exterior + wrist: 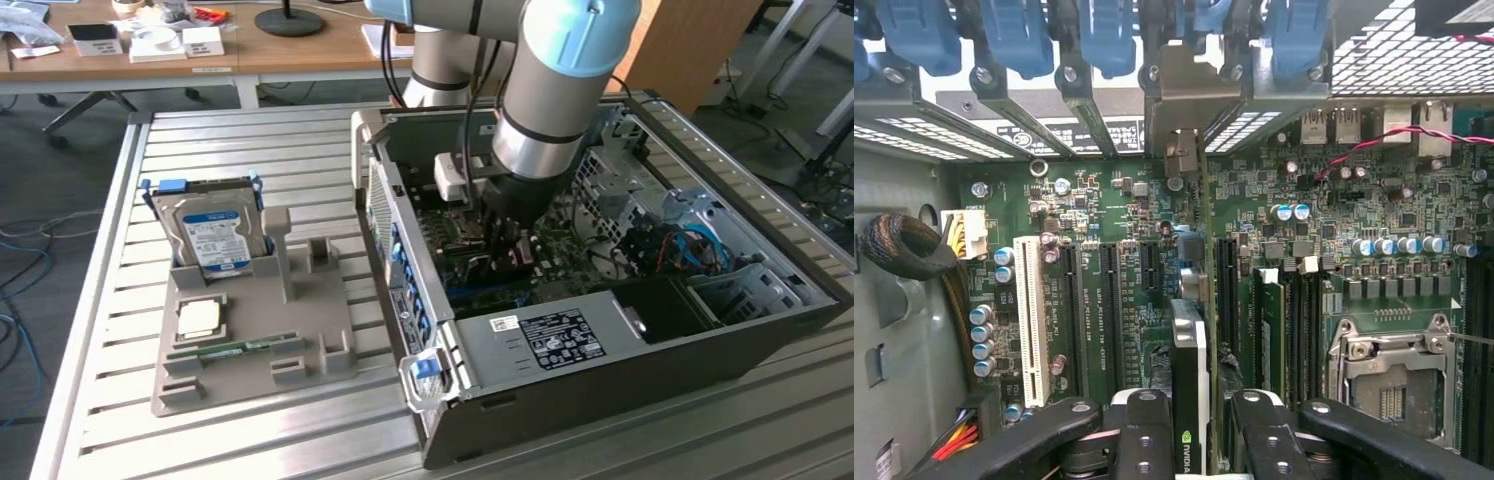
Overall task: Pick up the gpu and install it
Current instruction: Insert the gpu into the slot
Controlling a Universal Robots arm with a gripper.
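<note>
Hard drive [211, 238] parked in tray on counter [120, 420], exterior view's left. End effector [1194, 420] clamps gpu [1189, 370] edge-on above motherboard [1124, 220] slot inside case [587, 375]. Risk: card tilts, misses slot, bracket jams.

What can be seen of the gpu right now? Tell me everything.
The gpu stands on edge inside the open computer case, seen edge-on above the motherboard: a thin card with a black cooler face carrying a green logo and a silver metal bracket reaching the rear slot openings. The tool grips it, one black finger on each side.
</note>
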